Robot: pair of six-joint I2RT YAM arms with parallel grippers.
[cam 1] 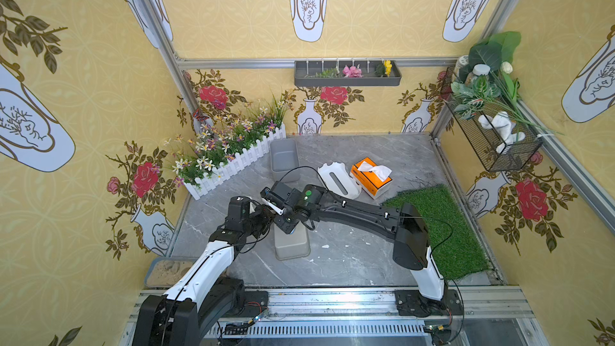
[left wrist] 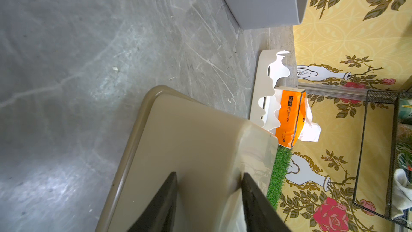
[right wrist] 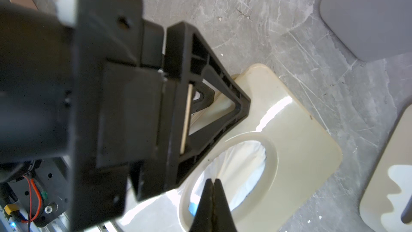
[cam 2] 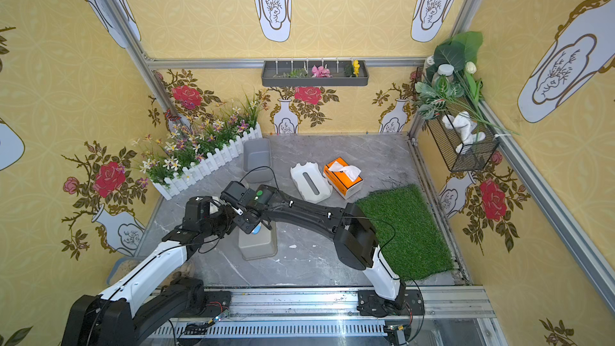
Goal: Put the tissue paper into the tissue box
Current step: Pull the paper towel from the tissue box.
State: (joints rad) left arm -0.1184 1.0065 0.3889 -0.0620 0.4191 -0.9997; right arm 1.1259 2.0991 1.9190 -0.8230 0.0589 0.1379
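A beige tissue box (cam 1: 294,246) (cam 2: 259,246) with an oval hole in its top stands mid-table. Through the hole in the right wrist view, tissue paper (right wrist: 240,164) shows as a white pack with a blue patch, lying inside the box (right wrist: 301,152). My left gripper (left wrist: 209,173) is shut on one end of the box (left wrist: 189,141), and its black fingers (right wrist: 200,63) reach over that end. My right gripper (right wrist: 211,180) is shut, its tips at the rim of the hole, just above the paper. In both top views it hangs over the box (cam 1: 289,226) (cam 2: 253,224).
An orange tissue pack (cam 1: 369,178) (left wrist: 288,117) with a white sheet sticking out lies behind, next to a white wavy-edged cover (cam 1: 337,181). A grey tub (cam 1: 284,158) stands by the flower fence (cam 1: 233,164). A grass mat (cam 1: 442,228) lies at the right, and a sand tray (cam 1: 166,271) at the front left.
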